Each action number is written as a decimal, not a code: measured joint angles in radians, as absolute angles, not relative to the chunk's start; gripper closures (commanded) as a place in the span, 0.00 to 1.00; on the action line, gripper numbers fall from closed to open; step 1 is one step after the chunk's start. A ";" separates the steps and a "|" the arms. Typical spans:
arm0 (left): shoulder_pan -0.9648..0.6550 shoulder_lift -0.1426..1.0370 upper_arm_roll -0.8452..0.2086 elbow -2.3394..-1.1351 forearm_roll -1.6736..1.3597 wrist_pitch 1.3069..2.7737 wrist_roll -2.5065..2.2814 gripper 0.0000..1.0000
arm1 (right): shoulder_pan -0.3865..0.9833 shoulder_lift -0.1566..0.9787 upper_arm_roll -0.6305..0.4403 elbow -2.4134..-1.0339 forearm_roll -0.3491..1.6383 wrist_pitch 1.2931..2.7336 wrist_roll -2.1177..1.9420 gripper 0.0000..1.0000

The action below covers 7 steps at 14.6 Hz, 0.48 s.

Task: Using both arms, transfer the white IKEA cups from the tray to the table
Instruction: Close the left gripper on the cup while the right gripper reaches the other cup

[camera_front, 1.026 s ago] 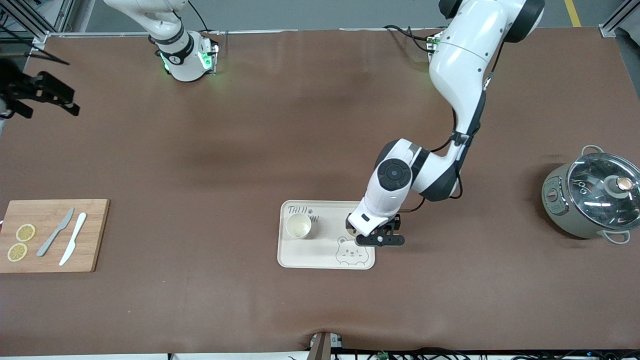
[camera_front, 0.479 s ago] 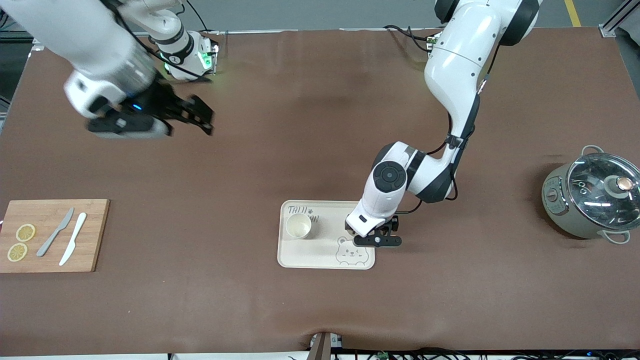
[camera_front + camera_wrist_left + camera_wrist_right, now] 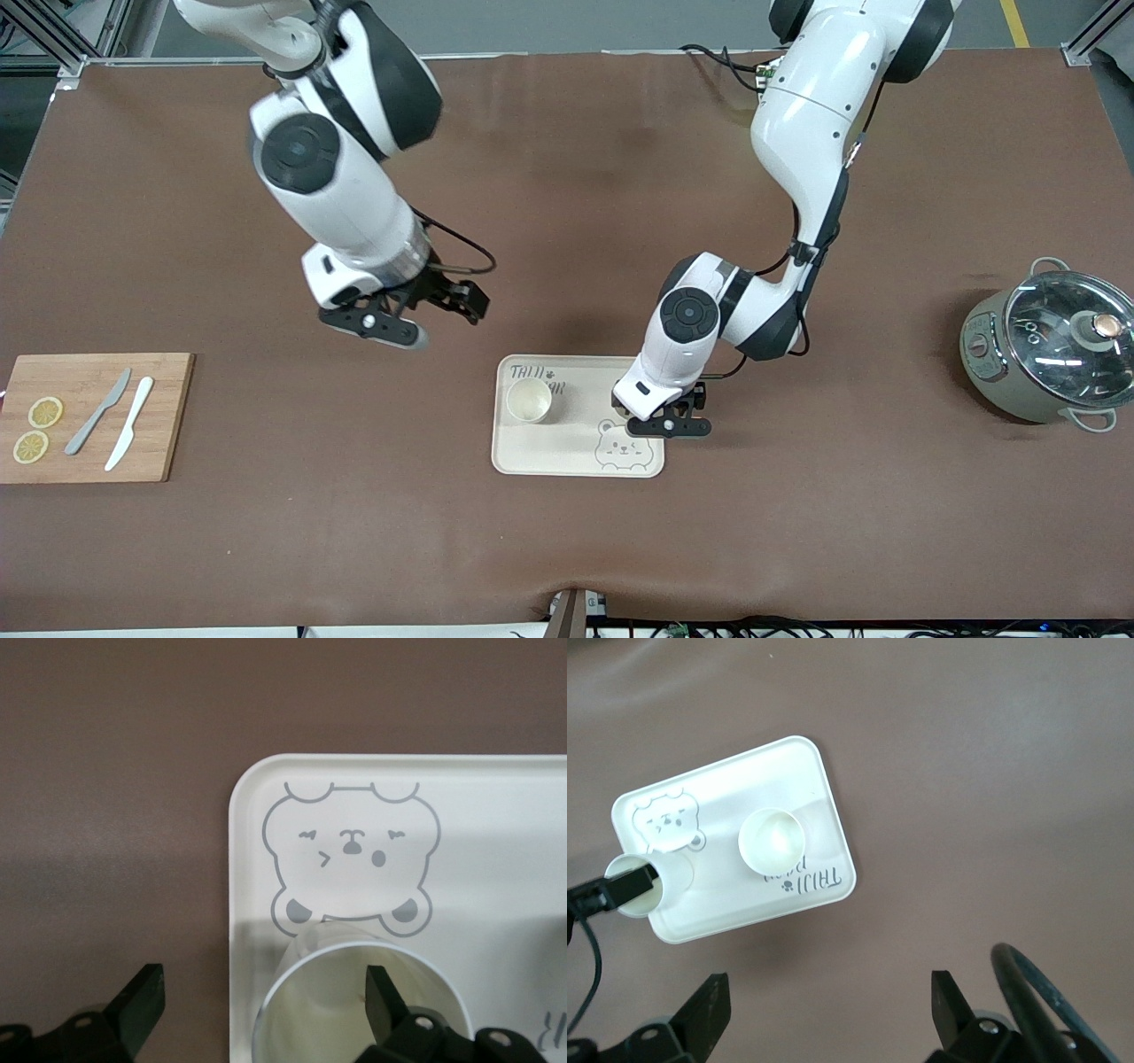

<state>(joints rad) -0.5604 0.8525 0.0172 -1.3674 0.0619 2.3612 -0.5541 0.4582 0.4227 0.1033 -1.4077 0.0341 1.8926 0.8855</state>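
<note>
Left gripper (image 3: 261,1014) low over tray (image 3: 567,461) corner, fingers (image 3: 383,999) spread wide: one inside second white cup (image 3: 354,1005), one outside its wall. First white cup (image 3: 529,400) apart on tray. Right gripper (image 3: 423,312) over bare table (image 3: 266,532), fingers spread, empty.

Even, fairly bright overhead light fell on the brown table (image 3: 567,532), with soft, faint shadows. The left arm (image 3: 797,133) cast a dim patch by the tray (image 3: 540,456), and the pot (image 3: 1045,354) threw a darker shadow toward the tray. Its glass lid (image 3: 1076,332) carried small white glints. In the left wrist view a broad soft shadow darkened the table beside the tray, and the fingers (image 3: 142,1001) looked slightly soft. In the right wrist view the tray and the cup (image 3: 772,838) in its middle glared nearly white, washing out detail. The right gripper (image 3: 403,315) looked mildly smeared.
</note>
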 measured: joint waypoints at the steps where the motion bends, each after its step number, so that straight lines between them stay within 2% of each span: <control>1: -0.560 0.855 0.017 -1.367 0.062 2.362 -0.554 0.00 | 0.472 0.462 0.103 -1.379 0.021 1.894 0.922 0.00; 5: -0.561 0.863 0.017 -1.368 0.062 2.376 -0.554 0.00 | 0.494 0.585 0.098 -1.326 0.001 1.986 0.978 0.00; 6: -0.561 0.863 0.017 -1.368 0.062 2.377 -0.554 0.16 | 0.494 0.607 0.096 -1.325 0.000 2.017 0.978 0.00; 7: -0.561 0.864 0.017 -1.368 0.062 2.377 -0.563 0.94 | 0.494 0.627 0.094 -1.324 -0.003 2.046 0.978 0.00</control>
<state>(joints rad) -0.5607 0.8640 0.0171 -1.3679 0.0619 2.3771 -0.5633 0.4940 0.6271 0.0938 -1.3236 -0.0034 2.0465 0.9777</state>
